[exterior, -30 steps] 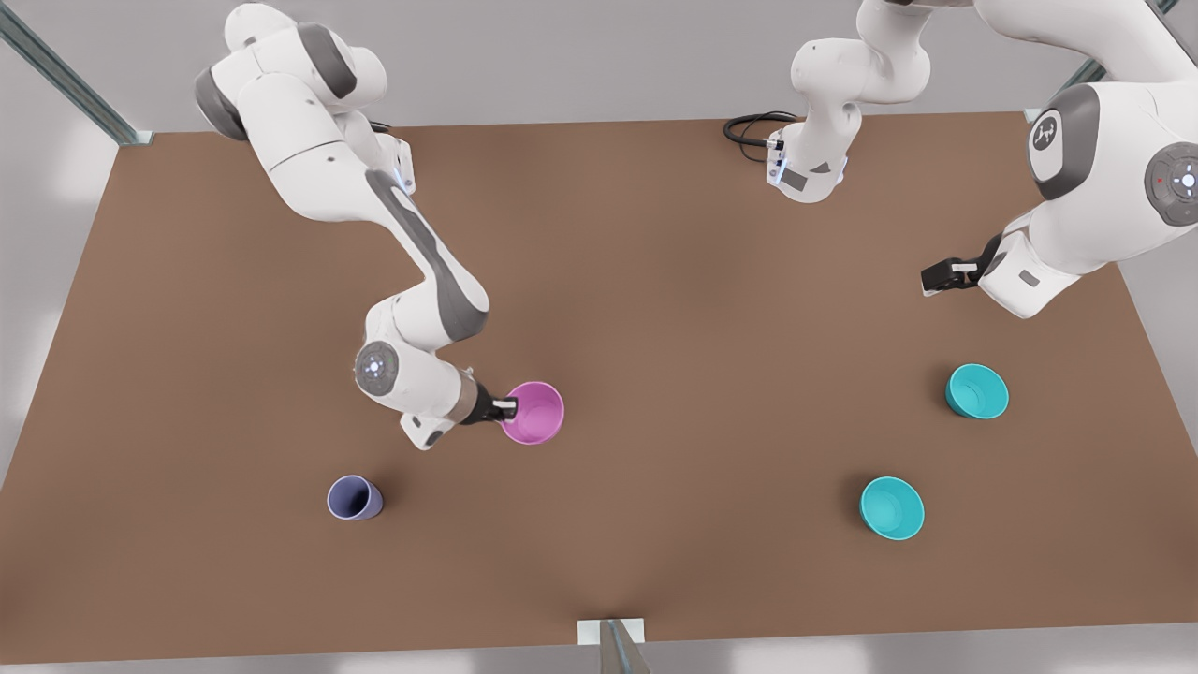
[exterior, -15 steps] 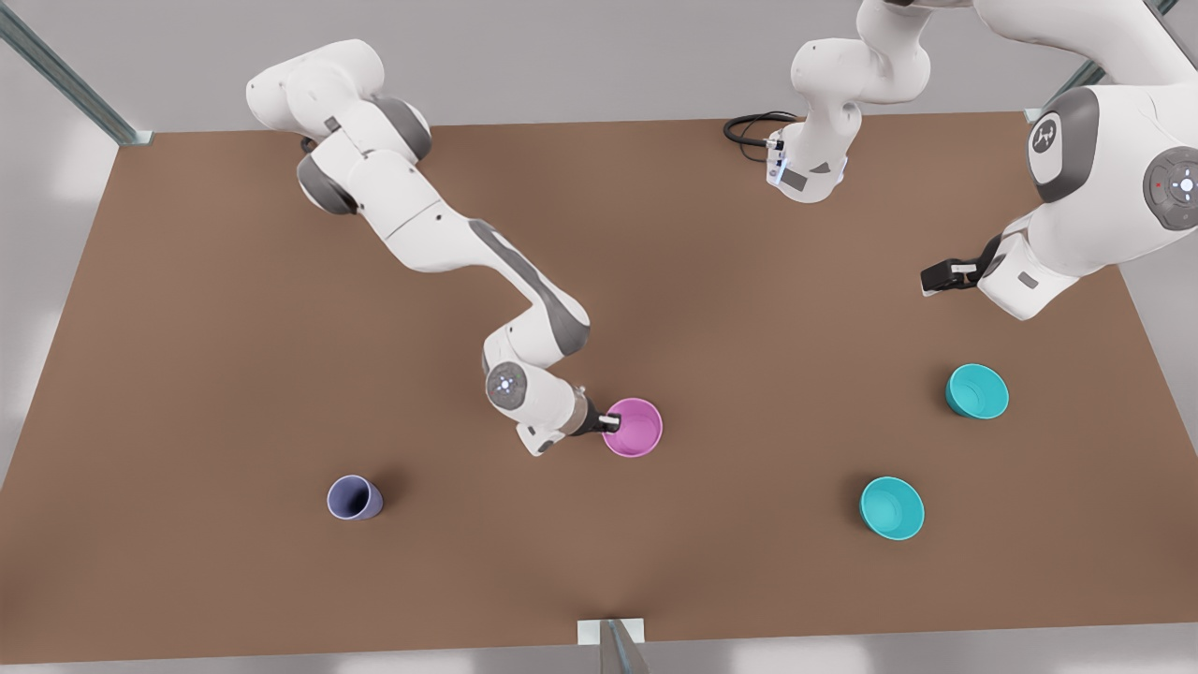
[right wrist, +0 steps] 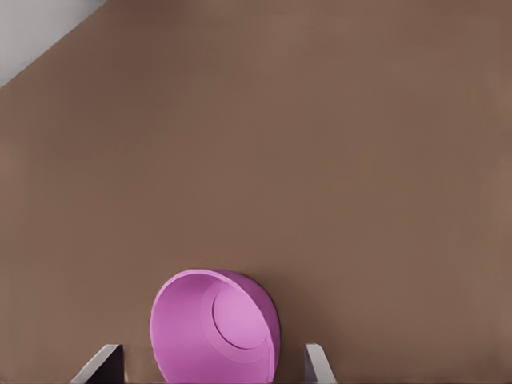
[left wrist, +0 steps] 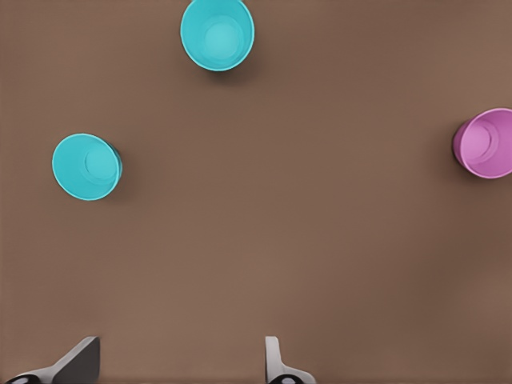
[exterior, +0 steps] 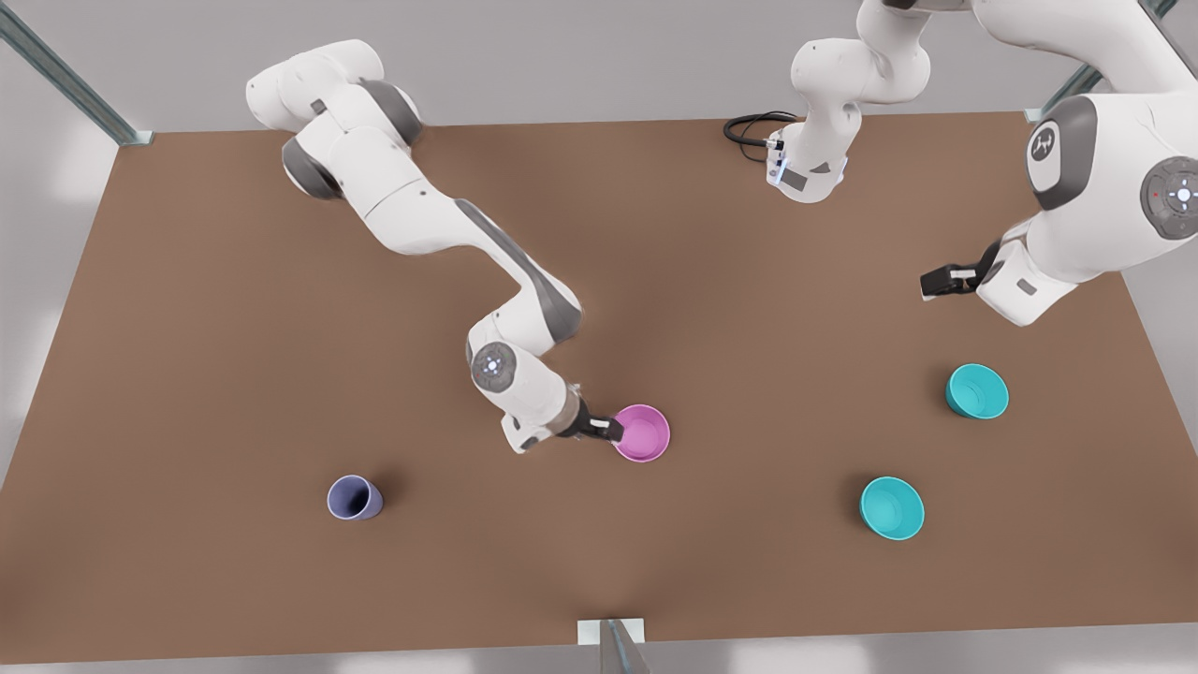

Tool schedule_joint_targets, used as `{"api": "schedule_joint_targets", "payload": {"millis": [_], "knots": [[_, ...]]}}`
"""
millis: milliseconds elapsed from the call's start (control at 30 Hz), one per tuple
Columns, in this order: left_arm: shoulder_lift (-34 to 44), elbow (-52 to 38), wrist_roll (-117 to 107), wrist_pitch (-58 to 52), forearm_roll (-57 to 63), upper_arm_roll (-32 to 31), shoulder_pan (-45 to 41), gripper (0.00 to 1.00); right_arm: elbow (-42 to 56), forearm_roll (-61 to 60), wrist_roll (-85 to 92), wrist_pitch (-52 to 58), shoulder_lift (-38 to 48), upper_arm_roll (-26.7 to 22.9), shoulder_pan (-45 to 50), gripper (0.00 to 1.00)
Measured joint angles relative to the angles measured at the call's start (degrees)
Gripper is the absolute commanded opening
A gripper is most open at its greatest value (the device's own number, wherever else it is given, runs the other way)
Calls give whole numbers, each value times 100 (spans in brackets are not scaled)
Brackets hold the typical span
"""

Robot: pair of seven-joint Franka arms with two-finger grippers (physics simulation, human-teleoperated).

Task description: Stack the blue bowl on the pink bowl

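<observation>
The pink bowl (exterior: 644,434) sits on the brown table (exterior: 187,328) near its middle, standing upright. My right gripper (exterior: 613,429) is low at the rim on the side toward the front view's left. In the right wrist view its fingertips stand wide apart on either side of the pink bowl (right wrist: 216,328), so the right gripper (right wrist: 210,364) is open. Two look-alike blue bowls (exterior: 977,390) (exterior: 892,507) rest on the front view's right. My left gripper (exterior: 939,279) hovers open above them, and it (left wrist: 176,364) looks down on both blue bowls (left wrist: 218,34) (left wrist: 86,166) and the pink bowl (left wrist: 486,144).
A greyish-purple cup (exterior: 354,497) lies toward the front view's lower left. A black cable (exterior: 749,126) coils at the table's far edge by an arm base. Bare tabletop separates the pink bowl from the blue bowls.
My right arm swept the pink bowl toward the front view's right, from left of centre to mid-table, then settled it a little lower. The left arm barely shifted.
</observation>
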State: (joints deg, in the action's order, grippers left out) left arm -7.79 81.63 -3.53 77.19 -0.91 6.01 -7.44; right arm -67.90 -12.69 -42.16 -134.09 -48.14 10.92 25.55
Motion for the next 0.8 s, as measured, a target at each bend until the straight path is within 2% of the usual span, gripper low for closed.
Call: {"api": "schedule_joint_targets", "payload": {"millis": [67,133,200,267,300,367,467,633,800], "knots": [[-32,9,7,2,-21,34,-5,100,-142,24,1,735,546,14,-802,100],[-105,0,5,-1,-81,58,33,100,-173,91,264,1892,974,-17,-2303,100],[-269,72,13,108,-195,342,-47,100,-169,307,800,3035,1747,-755,-3305,100],[-746,275,202,552,-390,564,618,100,-163,545,1339,3968,2553,-1435,-3239,100],[-1075,307,372,815,-563,609,1132,100,-187,655,1586,4351,2902,-1583,-3090,100],[-1566,337,736,1281,-871,701,1793,100,-533,860,2026,4925,3563,-1699,-2714,100],[-2074,347,1299,1917,-1221,779,2240,100,-1175,1047,2571,5375,4096,-1729,-2501,100],[-2845,369,2236,2680,-1700,795,2695,100,-1428,1188,3299,5644,4235,-1737,-2554,100],[-3164,679,3035,3143,-1945,795,2782,100,-1473,1261,3851,5760,4229,-1739,-2556,100]]}}
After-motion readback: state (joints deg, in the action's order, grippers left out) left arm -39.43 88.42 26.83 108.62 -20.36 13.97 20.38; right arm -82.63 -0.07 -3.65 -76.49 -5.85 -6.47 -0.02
